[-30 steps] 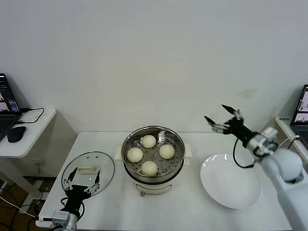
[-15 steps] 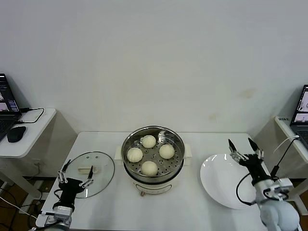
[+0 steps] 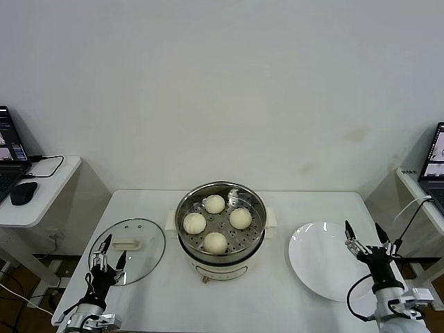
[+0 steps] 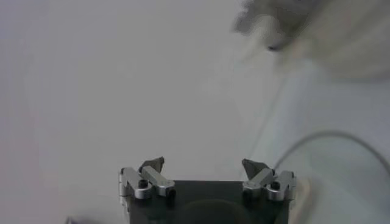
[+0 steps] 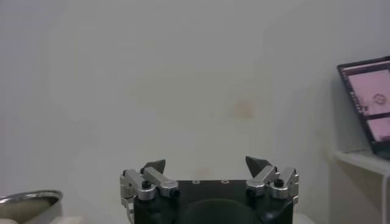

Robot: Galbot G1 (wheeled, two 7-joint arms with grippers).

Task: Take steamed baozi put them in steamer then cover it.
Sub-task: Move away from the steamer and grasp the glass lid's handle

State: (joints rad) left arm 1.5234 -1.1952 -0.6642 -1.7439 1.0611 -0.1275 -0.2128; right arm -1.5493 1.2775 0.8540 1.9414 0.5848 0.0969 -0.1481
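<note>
- The left gripper (image 4: pixel 203 165) fills the lower edge of the left wrist view; its black body carries two silver finger mounts with dark screws
- Its two dark fingertips (image 4: pixel 152 164) stand well apart with nothing between them; the jaws are spread wide
- Beyond it lies a pale, plain surface; it is too blurred to name
- The thin grey rim of the glass lid curves across one side; a blurred dark and pale shape (image 4: pixel 286 24) sits in the far corner, unidentifiable
</note>
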